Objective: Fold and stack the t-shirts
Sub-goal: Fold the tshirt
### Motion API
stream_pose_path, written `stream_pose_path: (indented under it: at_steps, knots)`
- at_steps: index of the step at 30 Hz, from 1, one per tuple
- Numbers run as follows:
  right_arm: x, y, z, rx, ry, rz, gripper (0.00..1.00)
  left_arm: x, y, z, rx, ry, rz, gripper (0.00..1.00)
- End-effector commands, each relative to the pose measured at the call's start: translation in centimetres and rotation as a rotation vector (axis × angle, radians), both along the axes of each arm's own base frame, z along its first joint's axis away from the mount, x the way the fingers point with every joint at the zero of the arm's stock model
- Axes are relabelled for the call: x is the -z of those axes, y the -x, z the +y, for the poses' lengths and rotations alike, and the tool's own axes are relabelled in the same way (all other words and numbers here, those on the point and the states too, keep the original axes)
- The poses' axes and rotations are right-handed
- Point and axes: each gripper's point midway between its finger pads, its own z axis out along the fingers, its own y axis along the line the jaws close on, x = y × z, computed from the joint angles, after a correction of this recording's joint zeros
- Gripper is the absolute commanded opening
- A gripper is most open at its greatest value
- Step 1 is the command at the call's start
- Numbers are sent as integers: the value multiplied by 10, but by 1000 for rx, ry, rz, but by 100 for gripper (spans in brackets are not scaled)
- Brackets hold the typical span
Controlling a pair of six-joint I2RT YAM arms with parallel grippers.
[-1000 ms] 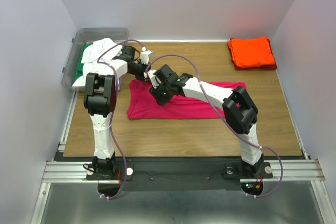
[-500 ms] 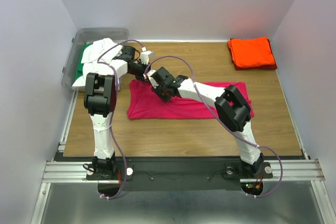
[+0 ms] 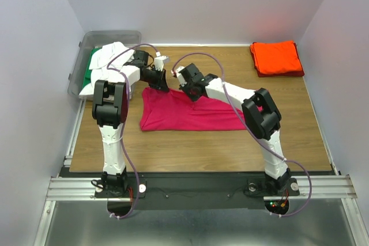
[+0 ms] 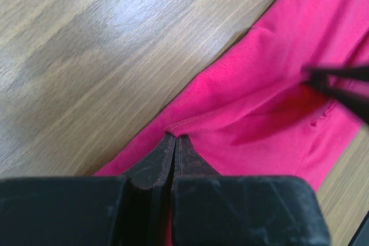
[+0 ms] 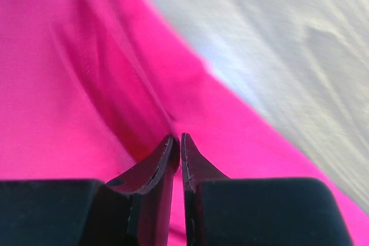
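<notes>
Moved up-frame and nipped the right gripper (image 5: pixel 177 138) shut on the far edge of the soft magenta-pink cloth t-shirt (image 3: pixel 190 114) spread mid-frame, beside the left gripper (image 4: pixel 174 138) clamped on that hem. Likely ready to fold.

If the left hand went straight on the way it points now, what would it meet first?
The magenta t-shirt: the left hand is shut on its hem, so cloth comes first. Just beyond the hem, probably the wooden table.

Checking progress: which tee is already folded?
The orange tee, a neat square at the far right; the pink tee lies spread, the white ones heaped in the bin.
</notes>
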Motion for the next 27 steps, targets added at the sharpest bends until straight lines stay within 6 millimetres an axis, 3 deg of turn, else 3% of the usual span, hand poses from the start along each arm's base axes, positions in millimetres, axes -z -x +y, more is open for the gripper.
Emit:
stream_pose_path:
  at_steps: [1, 8, 12, 15, 20, 23, 26, 27]
  knots:
    - [-42, -36, -5, 35, -74, -106, 15, -34, -12, -1, 14, 31, -88, 0]
    - [-51, -56, -5, 56, -108, -132, 16, -34, -13, -1, 11, 30, -91, 0]
    - [-52, -64, -3, 58, -121, -136, 30, -32, -15, -1, 5, 29, -90, 0]
    - [-49, -60, -6, 59, -116, -125, 38, -35, -15, -1, 8, 26, -99, 0]
    - [-64, -59, -17, 92, -156, -125, 36, -45, -16, -1, 10, 28, -121, 0]
    - [-98, -40, -10, 39, -280, -98, 24, -47, -15, 0, 12, 24, -120, 0]
    - [-109, -10, 6, -59, -389, -13, 19, -48, -15, 1, 11, 19, -118, 0]
    - [-105, -3, 9, -74, -407, 19, 17, -48, -16, 1, 10, 18, -119, 0]
